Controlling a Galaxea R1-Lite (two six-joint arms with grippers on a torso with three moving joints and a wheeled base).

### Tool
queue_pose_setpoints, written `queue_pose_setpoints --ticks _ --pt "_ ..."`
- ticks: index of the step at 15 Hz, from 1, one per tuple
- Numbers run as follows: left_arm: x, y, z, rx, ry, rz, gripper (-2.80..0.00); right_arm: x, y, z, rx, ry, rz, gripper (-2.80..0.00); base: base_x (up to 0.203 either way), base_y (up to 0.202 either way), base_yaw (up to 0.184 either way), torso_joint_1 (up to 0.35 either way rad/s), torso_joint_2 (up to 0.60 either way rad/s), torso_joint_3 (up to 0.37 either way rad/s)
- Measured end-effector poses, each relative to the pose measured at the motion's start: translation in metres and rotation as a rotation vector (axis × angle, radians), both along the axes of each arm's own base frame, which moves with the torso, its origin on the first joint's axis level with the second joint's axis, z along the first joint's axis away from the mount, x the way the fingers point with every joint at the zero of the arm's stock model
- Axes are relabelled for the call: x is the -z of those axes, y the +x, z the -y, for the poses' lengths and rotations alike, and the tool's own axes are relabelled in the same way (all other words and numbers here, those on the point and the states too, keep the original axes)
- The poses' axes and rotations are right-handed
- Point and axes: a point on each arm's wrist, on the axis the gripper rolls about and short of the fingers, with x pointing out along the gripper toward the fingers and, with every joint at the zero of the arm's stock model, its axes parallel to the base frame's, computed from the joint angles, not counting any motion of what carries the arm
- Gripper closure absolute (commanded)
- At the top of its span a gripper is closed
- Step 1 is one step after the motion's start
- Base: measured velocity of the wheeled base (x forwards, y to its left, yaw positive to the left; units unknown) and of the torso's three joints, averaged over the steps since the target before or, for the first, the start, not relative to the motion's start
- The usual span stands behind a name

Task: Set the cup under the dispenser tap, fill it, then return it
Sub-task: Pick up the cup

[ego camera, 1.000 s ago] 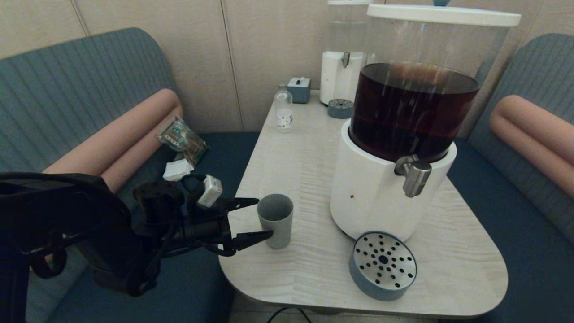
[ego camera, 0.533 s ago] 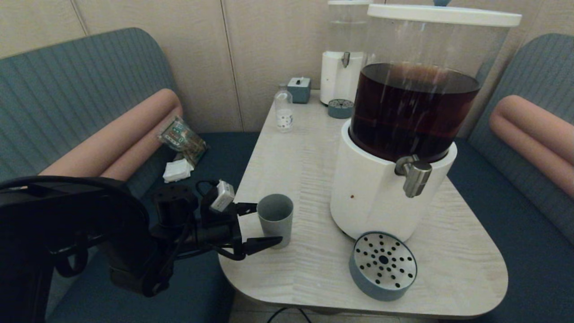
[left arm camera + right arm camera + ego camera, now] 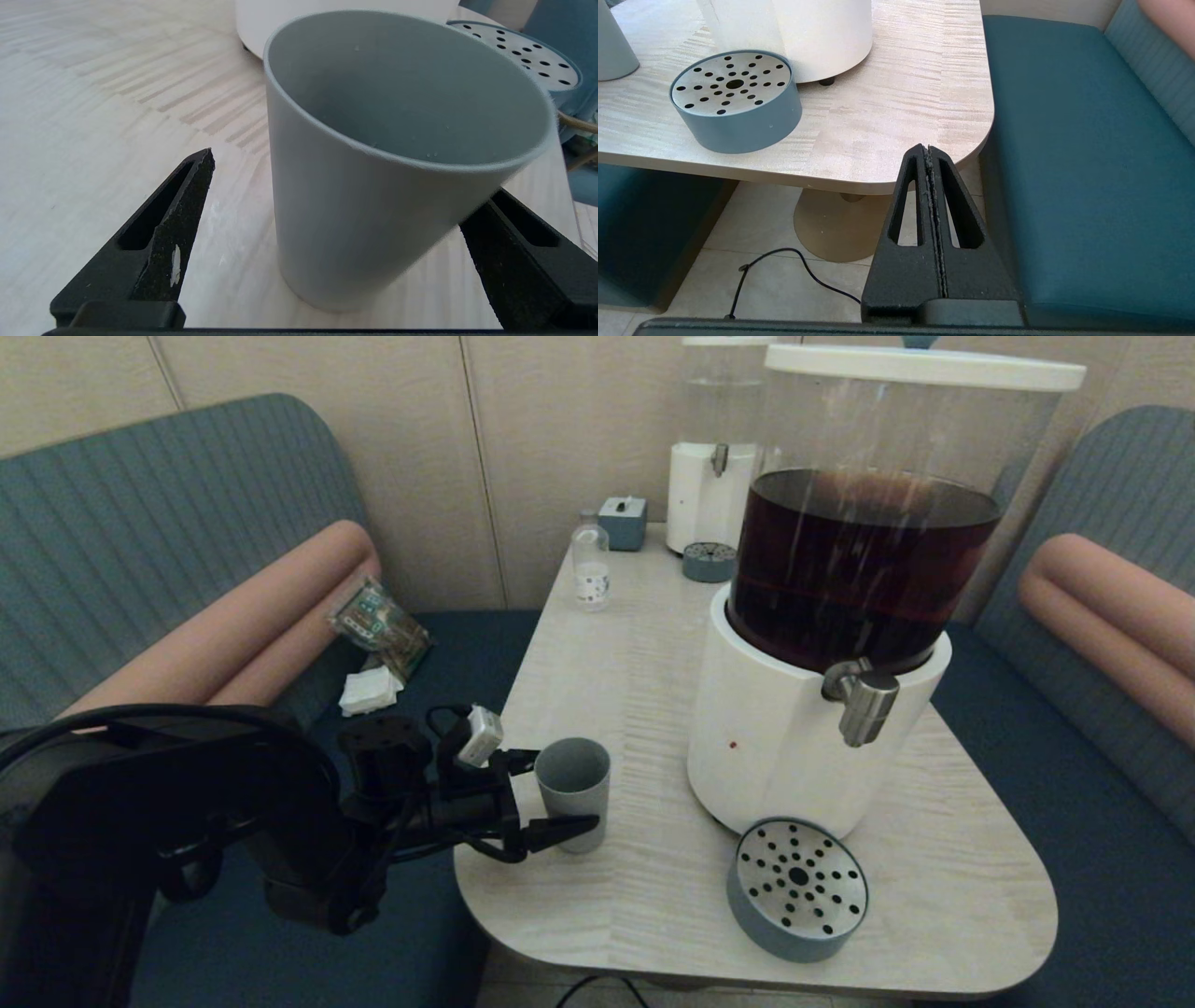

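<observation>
The grey-blue cup [image 3: 572,793] [image 3: 373,186] stands upright on the pale wooden table [image 3: 635,691], near its front left edge. My left gripper [image 3: 563,791] [image 3: 345,186] is open, with one finger on each side of the cup. A gap shows between the cup and one finger [image 3: 173,219]; the other finger is partly hidden behind the cup. The dispenser tap [image 3: 864,702] juts from the white base [image 3: 766,737] of the big dispenser of dark liquid, to the cup's right. My right gripper [image 3: 929,151] is shut and empty, low by the table's front right corner.
A round perforated drip tray [image 3: 796,887] [image 3: 735,100] lies in front of the big dispenser. A clear bottle [image 3: 590,569], a small box [image 3: 623,523], a second dispenser [image 3: 714,476] and its drip tray [image 3: 708,562] stand at the back. Teal benches flank the table. A cable [image 3: 784,266] runs on the floor.
My left gripper has moved a little further right over the table. Its open fingers now straddle the cup, which has not moved.
</observation>
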Motion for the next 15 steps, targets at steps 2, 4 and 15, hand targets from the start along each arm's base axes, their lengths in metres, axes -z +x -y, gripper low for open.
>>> queue_pose_setpoints --ticks 2,4,15 --pt "0.001 0.003 0.004 -0.007 -0.002 0.002 -2.8 0.0 0.0 0.0 0.0 0.0 0.0 0.0 0.0 0.0 0.0 0.0 0.0 0.0" --pt "0.002 0.003 0.007 -0.009 -0.002 0.004 -2.8 0.0 0.0 0.0 0.0 0.0 0.0 0.0 0.0 0.0 0.0 0.0 0.0 0.0" --pt "-0.018 -0.02 0.014 0.004 -0.009 0.01 0.0 0.0 0.0 0.0 0.0 0.0 0.0 0.0 0.0 0.0 0.0 0.0 0.0 0.0"
